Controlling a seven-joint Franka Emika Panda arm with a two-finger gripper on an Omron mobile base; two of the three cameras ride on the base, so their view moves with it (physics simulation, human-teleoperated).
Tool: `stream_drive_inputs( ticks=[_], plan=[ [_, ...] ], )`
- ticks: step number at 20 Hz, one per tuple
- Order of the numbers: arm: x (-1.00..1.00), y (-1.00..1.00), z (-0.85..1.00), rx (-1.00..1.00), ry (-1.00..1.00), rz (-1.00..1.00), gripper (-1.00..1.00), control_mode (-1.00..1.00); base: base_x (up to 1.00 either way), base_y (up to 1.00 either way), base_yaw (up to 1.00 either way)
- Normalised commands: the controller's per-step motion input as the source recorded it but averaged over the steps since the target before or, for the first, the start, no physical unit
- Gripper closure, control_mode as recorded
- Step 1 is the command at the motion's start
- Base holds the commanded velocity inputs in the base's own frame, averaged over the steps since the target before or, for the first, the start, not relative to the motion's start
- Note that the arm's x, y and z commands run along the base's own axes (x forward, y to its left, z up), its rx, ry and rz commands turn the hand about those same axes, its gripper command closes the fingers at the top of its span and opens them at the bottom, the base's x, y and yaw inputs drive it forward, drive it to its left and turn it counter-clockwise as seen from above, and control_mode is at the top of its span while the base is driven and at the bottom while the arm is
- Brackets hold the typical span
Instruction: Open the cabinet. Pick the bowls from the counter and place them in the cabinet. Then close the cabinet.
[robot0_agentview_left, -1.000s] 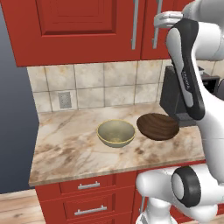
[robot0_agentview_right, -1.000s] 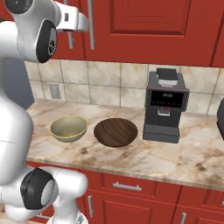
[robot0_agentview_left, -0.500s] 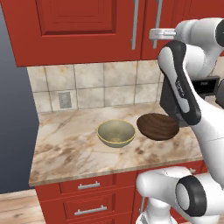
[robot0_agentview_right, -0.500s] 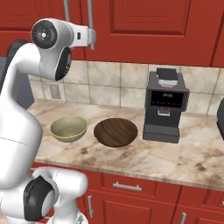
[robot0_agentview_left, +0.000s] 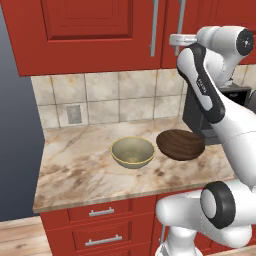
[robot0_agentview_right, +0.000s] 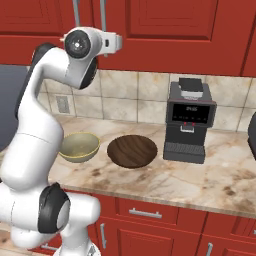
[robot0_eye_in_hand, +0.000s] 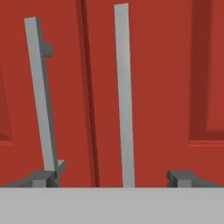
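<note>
**At the closed cabinet doors, end effector spread wide around a handle**

Along the top of both base views, the red cabinet (robot0_agentview_left: 95, 30), doors shut, raised panels facing out, two long vertical silver bar handles side by side at the seam between the doors. Below it, a band of beige wall tiles (robot0_agentview_left: 120, 97) with a grey outlet (robot0_agentview_left: 74, 114) at the left. Under the tiles, the marble-patterned table (robot0_agentview_left: 80, 175), brown-veined, capping red drawers (robot0_agentview_left: 102, 232) with short horizontal handles.

Up from the base, the white arm, bent high, wrist level with the lower ends of the cabinet handles. In the hand view, end effector (robot0_eye_in_hand: 113, 179) wide open, one dark fingertip low at the left edge, the other low at the right. Between the fingertips, the right handle (robot0_eye_in_hand: 124, 96), upright and near centre; just by the left fingertip, the lower end of the left handle (robot0_eye_in_hand: 40, 96), slightly tilted in that view. Contact with either bar not clear; nothing gripped.

On the table at the right, against the tiles, a black coffee machine (robot0_agentview_right: 189, 120). In front and to its left, the dark brown wood-grained bowl (robot0_agentview_right: 132, 151), upright. Just beside that, apart from it, the olive-tan bowl (robot0_agentview_right: 79, 147) with the yellowish rim, also upright, nearer the table's left end.
</note>
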Motion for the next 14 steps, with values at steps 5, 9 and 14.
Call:
stream_drive_inputs(
  ticks=[5,9,14],
  plan=[
    [0.58,0.01,-0.01,0.00,0.00,0.00,-1.00,-1.00,0.00,0.00,0.00],
    [0.56,0.07,0.00,0.00,0.01,0.00,-1.00,-1.00,0.00,0.00,0.00],
    [0.69,0.03,0.00,0.00,0.04,0.00,-1.00,-1.00,0.00,0.00,0.00]
  ],
)
